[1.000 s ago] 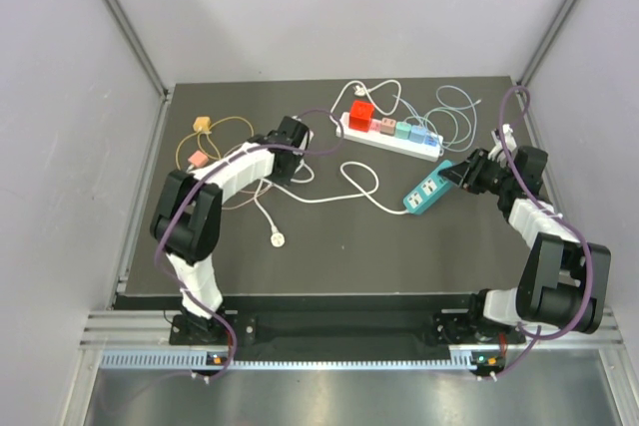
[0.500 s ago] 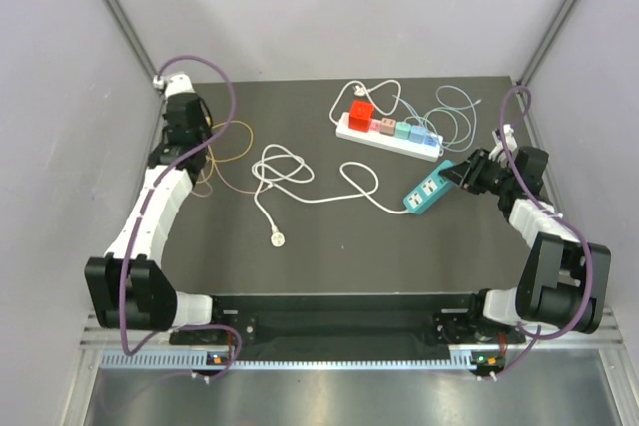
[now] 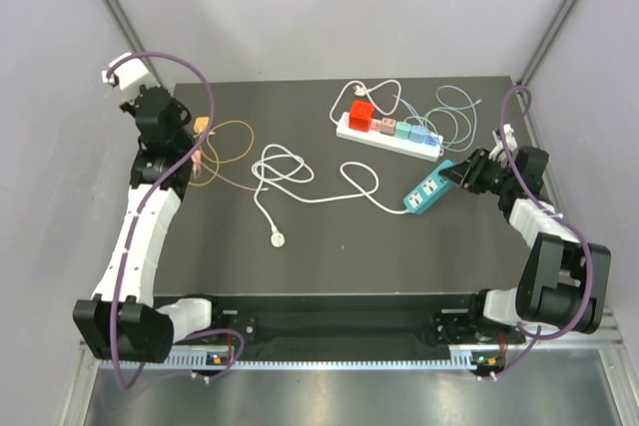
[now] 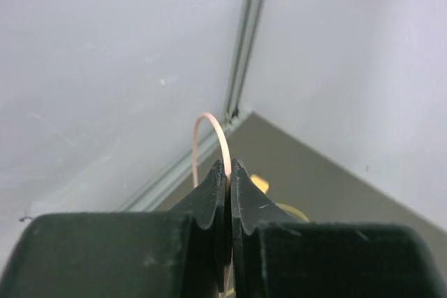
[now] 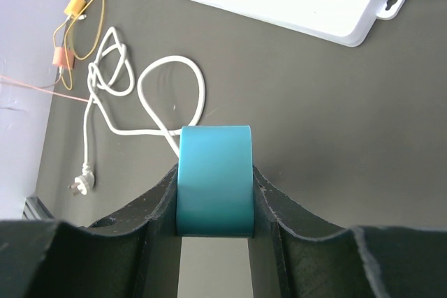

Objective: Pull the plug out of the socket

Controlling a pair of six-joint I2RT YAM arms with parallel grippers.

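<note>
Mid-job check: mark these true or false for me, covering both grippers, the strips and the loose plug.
1. The right gripper is shut on the teal power strip. True.
2. The left gripper has wide-open jaws. False: it is shut on a thin pink cable.
3. A white plug lies loose on the table. True.
4. The white power strip sits at the near edge. False: it lies at the far side.

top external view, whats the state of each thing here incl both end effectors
left end effector, shut on thin pink wire
right end effector, shut on teal plastic power strip
white round plug, unplugged, lying on table
white power strip, coloured cube adapters plugged in
</note>
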